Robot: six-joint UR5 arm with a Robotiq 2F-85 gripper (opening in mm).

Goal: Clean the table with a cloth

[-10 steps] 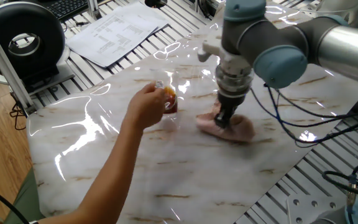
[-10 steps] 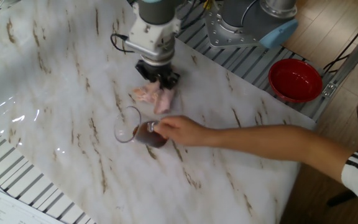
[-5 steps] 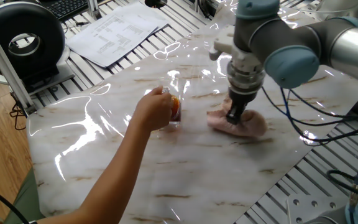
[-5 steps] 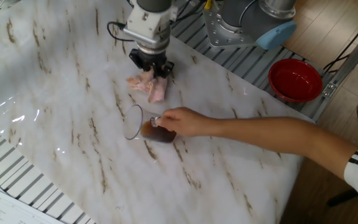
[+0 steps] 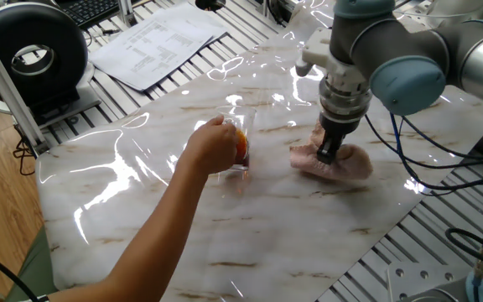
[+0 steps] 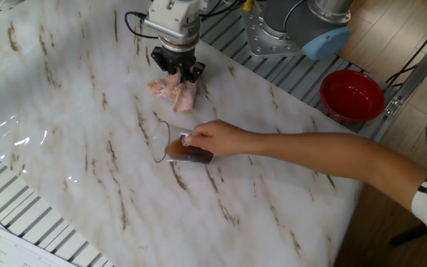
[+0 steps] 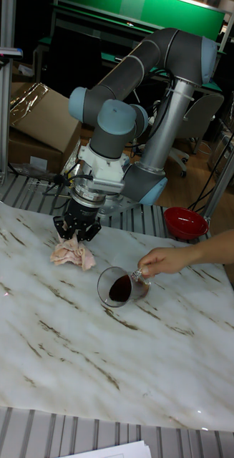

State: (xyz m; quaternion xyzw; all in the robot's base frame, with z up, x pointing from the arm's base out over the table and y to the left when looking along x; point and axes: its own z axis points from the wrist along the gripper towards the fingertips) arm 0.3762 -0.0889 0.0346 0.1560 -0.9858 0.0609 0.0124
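Observation:
The pale-pink cloth lies bunched on the white marble-patterned table. My gripper points straight down with its dark fingers pressed into the cloth's top, shut on it. A person's hand holds a tilted clear glass with dark brown liquid right beside the cloth.
The person's arm reaches across the table. A red bowl sits off the table edge by my base. Printed paper sheets and a black round device lie on the ribbed frame.
My gripper has dragged the cloth across the table, rightward in one fixed view and up-left in the other. The hand has tipped the glass further over, following the cloth.

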